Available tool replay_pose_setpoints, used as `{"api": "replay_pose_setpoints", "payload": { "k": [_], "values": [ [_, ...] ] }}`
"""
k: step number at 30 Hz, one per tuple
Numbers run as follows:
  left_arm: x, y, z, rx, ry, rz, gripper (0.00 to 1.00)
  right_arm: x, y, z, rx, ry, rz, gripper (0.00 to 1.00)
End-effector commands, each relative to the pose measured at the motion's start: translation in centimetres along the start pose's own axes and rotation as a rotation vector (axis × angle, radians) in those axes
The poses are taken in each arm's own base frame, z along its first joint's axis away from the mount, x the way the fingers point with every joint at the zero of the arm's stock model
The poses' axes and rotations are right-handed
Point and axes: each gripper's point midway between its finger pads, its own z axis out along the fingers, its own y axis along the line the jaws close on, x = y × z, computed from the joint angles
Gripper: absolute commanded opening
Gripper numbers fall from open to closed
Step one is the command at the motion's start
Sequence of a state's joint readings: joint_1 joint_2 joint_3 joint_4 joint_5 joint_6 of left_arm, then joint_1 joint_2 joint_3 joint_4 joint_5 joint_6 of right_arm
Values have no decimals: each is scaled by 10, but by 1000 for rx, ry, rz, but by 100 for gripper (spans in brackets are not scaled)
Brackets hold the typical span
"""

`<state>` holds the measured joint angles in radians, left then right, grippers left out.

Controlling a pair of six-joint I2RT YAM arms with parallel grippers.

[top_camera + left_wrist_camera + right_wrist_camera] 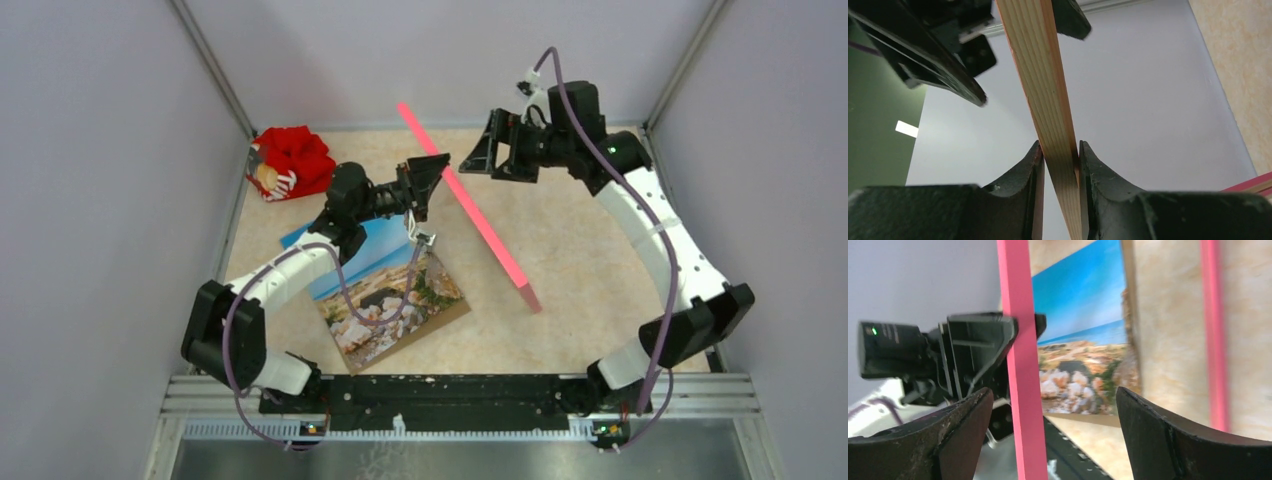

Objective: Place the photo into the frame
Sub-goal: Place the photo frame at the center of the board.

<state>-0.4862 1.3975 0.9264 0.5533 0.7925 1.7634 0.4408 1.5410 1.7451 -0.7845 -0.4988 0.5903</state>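
The pink frame (480, 215) stands on edge, slanting from far centre to near right across the surface (590, 240). The left claw (1060, 152) is clamped on its upper rail. The right claw (1053, 391) is spread wide around that rail without touching it. The photo (440, 288) lies face up at near left, on a brown board (462, 308). A red toy (290, 160) sits far left.
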Motion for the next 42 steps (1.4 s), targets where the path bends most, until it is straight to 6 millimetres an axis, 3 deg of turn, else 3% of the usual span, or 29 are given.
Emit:
{"api": "replay_pose_setpoints", "payload": {
  "k": [1, 6, 14, 20, 23, 26, 29, 30, 33, 34, 35, 38, 40, 42],
  "values": [
    [1, 19, 19, -15, -64, 91, 21, 4, -13, -59, 186, -65, -253, 95],
    [-3, 19, 36, 5, -91, 61, 25, 17, -4, -79, 252, -62, -403, 96],
    [-12, 10, 46, 45, -107, 19, 26, 33, 9, -66, 298, -38, -450, 93],
    [-13, 13, 45, 43, -94, 10, 27, 38, 1, -44, 362, -4, -481, 83],
    [-10, 16, 44, 34, -80, 1, 27, 38, -15, -31, 478, 0, -497, 77],
    [-9, 19, 42, 25, -71, -6, 28, 34, -25, -30, 566, -18, -506, 69],
    [-11, 20, 41, 13, -72, -3, 32, 23, -23, -35, 588, -81, -498, 53],
    [-12, 21, 40, 3, -74, -3, 35, 19, -19, -39, 580, -108, -493, 44],
    [-18, 23, 37, -35, -81, 2, 59, 11, -9, -46, 548, -174, -481, 17],
    [-18, 23, 36, -41, -77, 2, 66, 8, -6, -49, 538, -198, -474, 13],
    [-17, 25, 35, -52, -70, -7, 75, 5, -4, -51, 529, -218, -468, 11],
    [-9, 29, 30, -64, -17, -73, 86, -4, -4, -56, 522, -258, -439, 6],
    [3, 33, 26, -65, 50, -141, 96, -11, -12, -56, 509, -265, -389, 2],
    [15, 37, 21, -65, 120, -235, 99, -19, -26, -57, 489, -272, -338, 2]
  ]
}}
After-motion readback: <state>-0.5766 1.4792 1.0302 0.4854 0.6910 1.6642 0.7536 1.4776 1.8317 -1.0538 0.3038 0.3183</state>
